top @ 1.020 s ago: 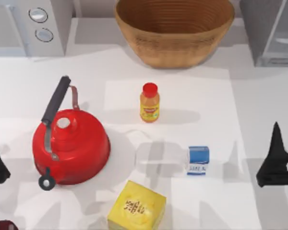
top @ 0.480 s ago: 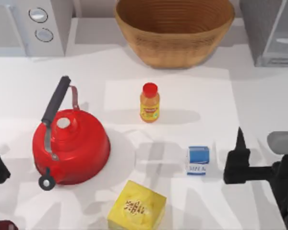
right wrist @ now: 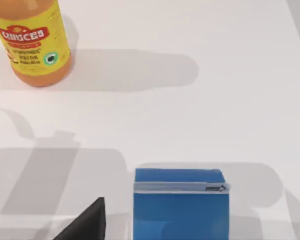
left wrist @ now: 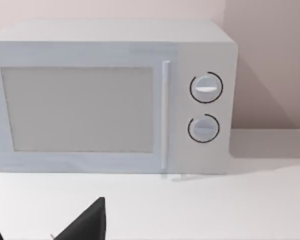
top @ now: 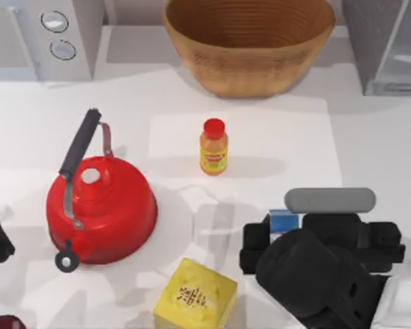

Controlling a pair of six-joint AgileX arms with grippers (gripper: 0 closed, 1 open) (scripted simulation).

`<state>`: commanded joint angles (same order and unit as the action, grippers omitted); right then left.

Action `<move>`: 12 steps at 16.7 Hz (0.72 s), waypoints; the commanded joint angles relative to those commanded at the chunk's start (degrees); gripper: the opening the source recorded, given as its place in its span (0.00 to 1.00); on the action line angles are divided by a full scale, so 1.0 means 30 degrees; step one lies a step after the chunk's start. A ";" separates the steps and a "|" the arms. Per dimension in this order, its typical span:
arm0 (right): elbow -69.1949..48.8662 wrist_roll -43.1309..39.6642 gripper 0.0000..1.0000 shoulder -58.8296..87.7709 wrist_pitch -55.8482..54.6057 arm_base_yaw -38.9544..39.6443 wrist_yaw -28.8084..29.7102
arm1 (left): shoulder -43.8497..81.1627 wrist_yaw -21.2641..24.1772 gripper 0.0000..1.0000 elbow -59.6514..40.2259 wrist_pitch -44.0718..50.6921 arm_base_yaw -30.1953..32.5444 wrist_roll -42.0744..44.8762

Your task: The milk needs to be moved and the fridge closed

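our right gripper point(top: 260, 248) over the milk point(top: 283, 221), lower right | grip: can't tell | risk: we tip it

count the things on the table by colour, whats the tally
red: 1, the red kettle
orange: 1, the orange bottle with a red cap
blue and white: 1, the milk carton
yellow: 1, the yellow box
tan: 1, the woven basket
grey: 2, the pale microwave and the silver fridge
total: 7
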<state>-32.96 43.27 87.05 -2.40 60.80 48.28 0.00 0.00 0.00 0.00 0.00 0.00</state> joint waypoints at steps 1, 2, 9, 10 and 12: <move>-0.0701 0.0663 1.00 0.0625 0.0719 0.0135 -0.0105 | 0.0000 0.0000 1.00 0.0000 0.0000 0.0000 0.0000; -0.1281 0.1182 1.00 0.1153 0.1293 0.0259 -0.0193 | 0.0000 0.0000 1.00 0.0000 0.0000 0.0000 0.0000; -0.1840 0.1663 1.00 0.1701 0.1771 0.0286 -0.0302 | 0.0000 0.0000 1.00 0.0000 0.0000 0.0000 0.0000; -0.1864 0.1483 1.00 0.1902 0.1527 0.0174 -0.0399 | 0.0000 0.0000 1.00 0.0000 0.0000 0.0000 0.0000; -0.1910 0.0910 1.00 0.2565 0.0485 -0.0291 -0.0677 | 0.0000 0.0000 1.00 0.0000 0.0000 0.0000 0.0000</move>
<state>-38.69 46.00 94.74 -0.95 59.92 46.25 0.00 0.00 0.00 0.00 0.00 0.00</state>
